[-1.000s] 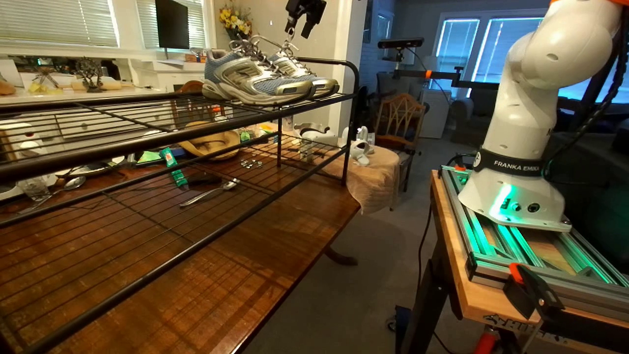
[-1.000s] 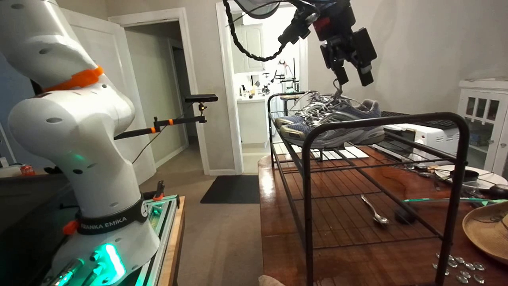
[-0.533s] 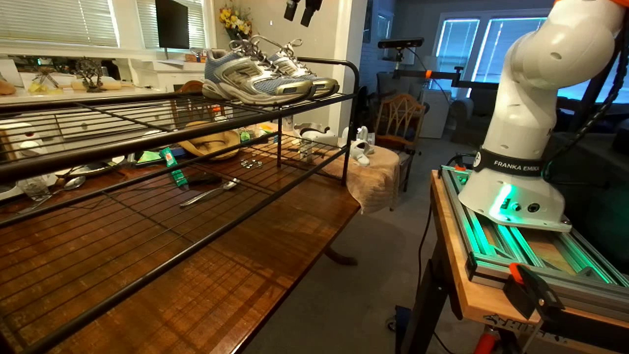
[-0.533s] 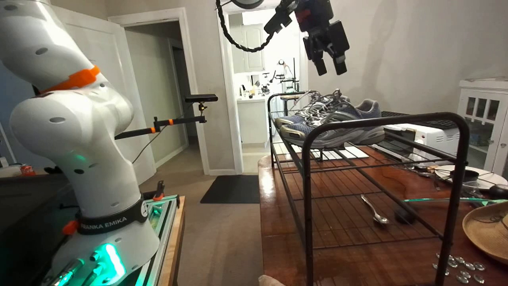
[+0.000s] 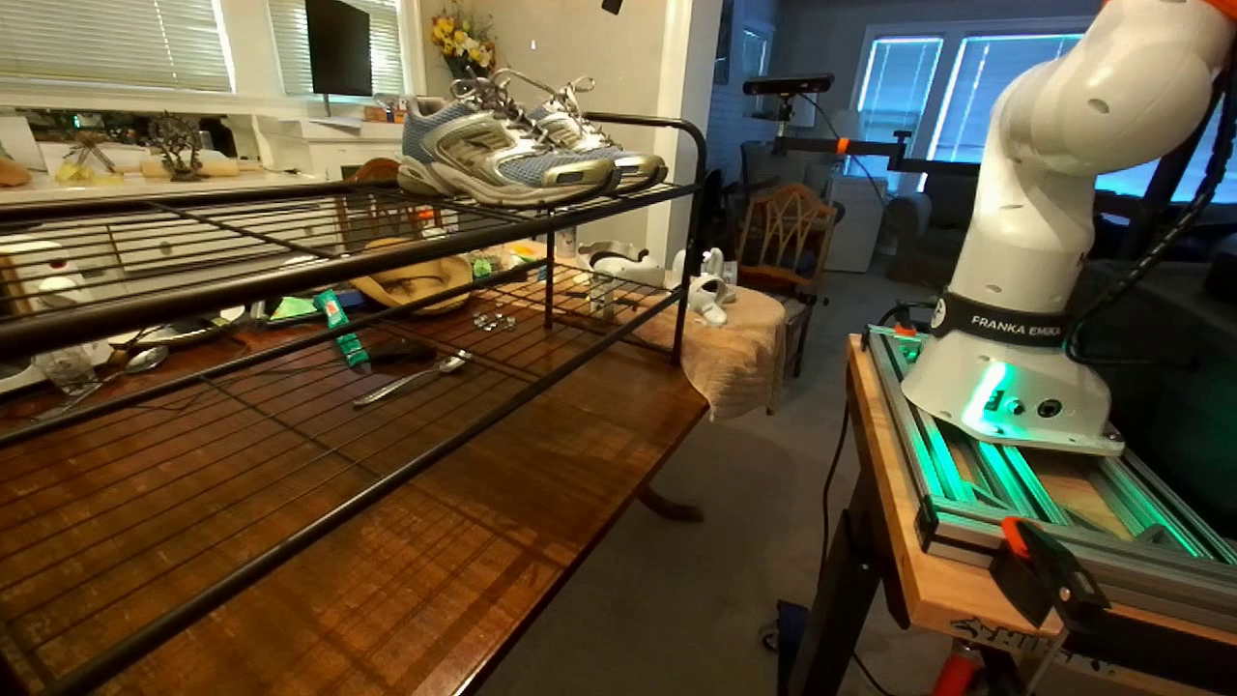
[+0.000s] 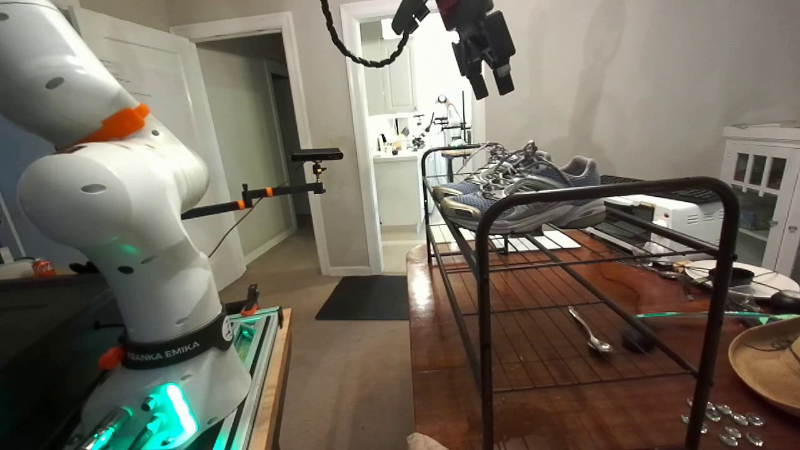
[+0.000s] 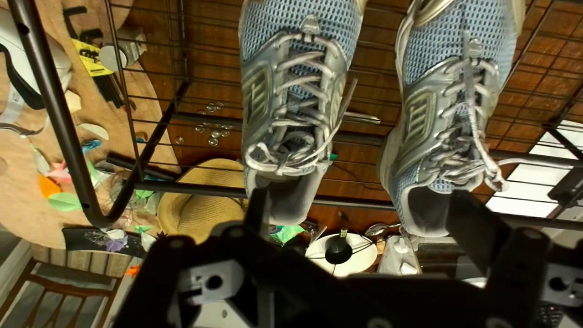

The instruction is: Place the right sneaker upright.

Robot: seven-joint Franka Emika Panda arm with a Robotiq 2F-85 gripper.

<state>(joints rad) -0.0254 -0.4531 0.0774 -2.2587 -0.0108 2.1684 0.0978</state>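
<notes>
The right sneaker, silver-grey and blue mesh with pale laces, stands sole down on the rack's top shelf. I take it as the left shoe in the wrist view (image 7: 296, 100); in exterior views it is the farther shoe (image 5: 572, 130) and the nearer shoe (image 6: 528, 183). Its twin (image 7: 448, 109) stands upright beside it, toes the same way, and partly hides it in an exterior view (image 5: 493, 145). My gripper (image 6: 492, 91) is open and empty above the shoes, apart from them. In the wrist view its fingers (image 7: 360, 200) are wide apart. One fingertip (image 5: 612, 6) shows at an exterior view's top edge.
The black wire rack (image 6: 712, 300) stands on the wooden table (image 5: 541, 464). A spoon (image 6: 590, 331), a straw hat (image 6: 765, 362) and glass beads (image 6: 728, 419) lie on the table. A white plate (image 7: 319, 259) and a white appliance (image 6: 681, 222) are beyond the heels.
A second ago a raised lace loop of the right sneaker reached my fingertips. The loop has dropped onto the shoe. My gripper has risen and moved left in an exterior view. The shoes stay put.
</notes>
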